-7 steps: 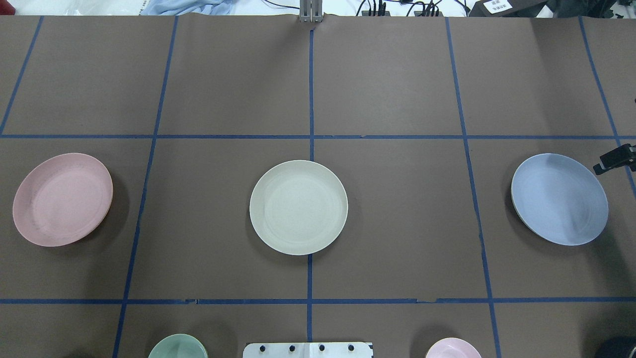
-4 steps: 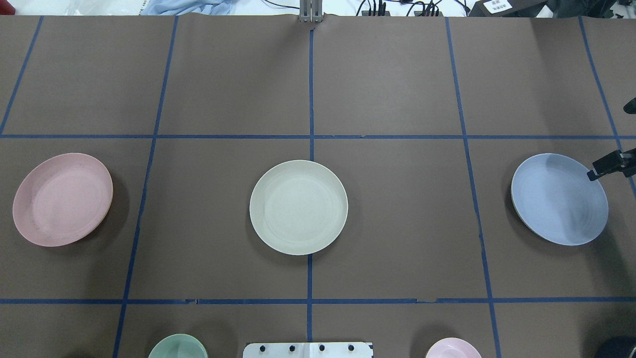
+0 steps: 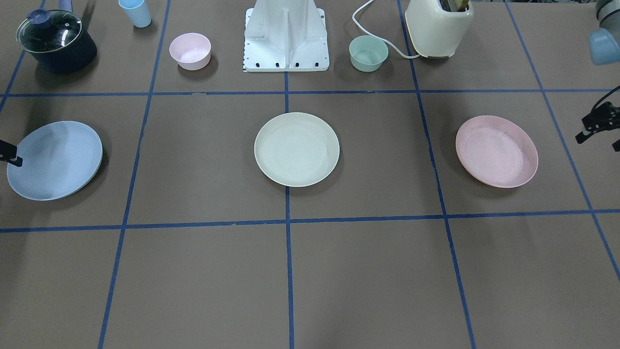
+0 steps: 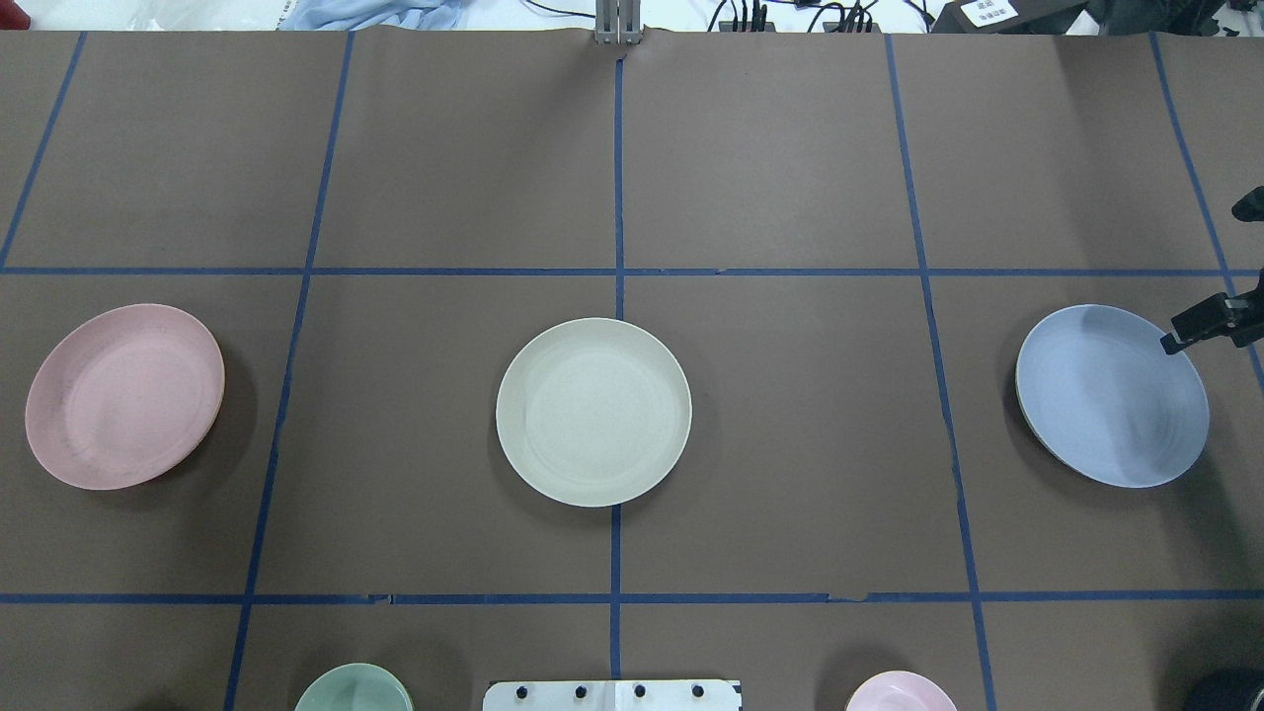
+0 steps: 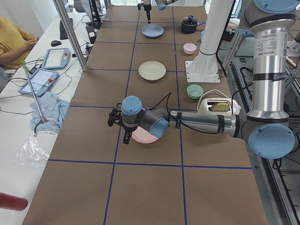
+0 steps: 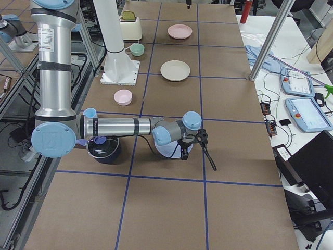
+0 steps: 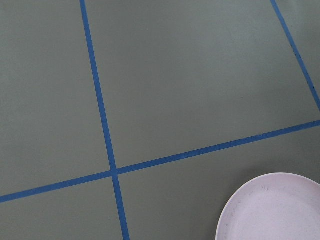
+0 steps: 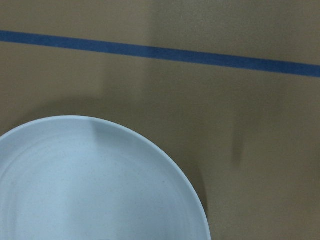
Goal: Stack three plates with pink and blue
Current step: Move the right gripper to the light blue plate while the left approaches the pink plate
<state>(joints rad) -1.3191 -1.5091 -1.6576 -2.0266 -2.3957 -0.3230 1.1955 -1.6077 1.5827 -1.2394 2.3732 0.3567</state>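
Three equal plates lie in a row on the brown table. The pink plate [image 4: 123, 395] is at the left, the cream plate [image 4: 592, 412] in the middle, the blue plate [image 4: 1111, 395] at the right. My right gripper [image 4: 1207, 278] is open and empty at the blue plate's far right rim, with one finger [image 3: 12, 157] over the rim. The right wrist view shows the blue plate [image 8: 90, 185] close below. My left gripper [image 3: 598, 138] hangs open and empty beside the pink plate [image 3: 496, 151], apart from it. The left wrist view shows the pink plate's edge [image 7: 272, 210].
A pink bowl [image 3: 190, 51], a mint bowl [image 3: 368, 53], a lidded pot [image 3: 55, 41], a blue cup [image 3: 135, 12] and a toaster [image 3: 438, 26] stand along the robot's side by its base [image 3: 286, 34]. A person [image 5: 14, 40] sits beyond the table's far edge.
My right gripper has moved a little left, so its finger now reaches the blue plate's rim, and its second finger has come into view. The plates have not moved.
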